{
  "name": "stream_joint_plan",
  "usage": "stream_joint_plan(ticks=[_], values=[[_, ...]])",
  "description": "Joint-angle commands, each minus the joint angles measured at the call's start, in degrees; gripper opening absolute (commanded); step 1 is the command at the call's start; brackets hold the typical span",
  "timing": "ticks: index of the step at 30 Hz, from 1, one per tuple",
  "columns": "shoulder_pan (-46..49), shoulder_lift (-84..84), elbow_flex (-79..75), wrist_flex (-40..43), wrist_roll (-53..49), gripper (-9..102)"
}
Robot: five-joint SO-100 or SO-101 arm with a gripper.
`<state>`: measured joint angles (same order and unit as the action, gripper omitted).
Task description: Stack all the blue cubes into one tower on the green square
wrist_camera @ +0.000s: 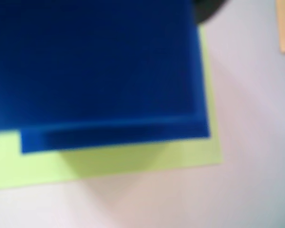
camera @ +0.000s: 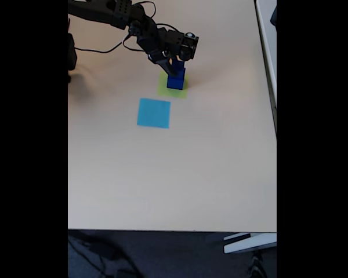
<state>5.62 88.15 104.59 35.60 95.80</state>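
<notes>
The arm (camera: 113, 13) is black throughout in the fixed view, built of blocky, angular segments with boxy motor housings at the joints. Its surface looks matte, with small holes or recesses in the link nearest 11 o'clock. Thin black cables (camera: 107, 48) loop loosely from the segments, one trailing toward 9 o'clock and another arching over the upper link. The wrist block carries a small pale, roundish spot (camera: 190, 36), possibly a screw head or a reflection. The pincer (camera: 175, 70) is black too, its fingers tapering to narrow tips.
</notes>
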Motion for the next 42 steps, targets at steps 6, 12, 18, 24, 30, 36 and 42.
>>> stream_joint_plan(ticks=[6, 12, 18, 24, 30, 36, 42], values=[[-0.1, 1.2, -0.7, -1.4, -0.4, 4], [-0.2, 1.2, -0.7, -1.5, -0.3, 5], [-0.3, 1.1, -0.7, -1.6, -0.3, 5], [-0.4, 1.1, -0.6, -1.6, -0.1, 7], [-0.5, 1.1, -0.5, -1.7, 0.0, 8], [-0.6, 1.1, -0.5, -1.8, 0.0, 9], [-0.8, 1.0, -0.5, -1.8, 0.0, 11]])
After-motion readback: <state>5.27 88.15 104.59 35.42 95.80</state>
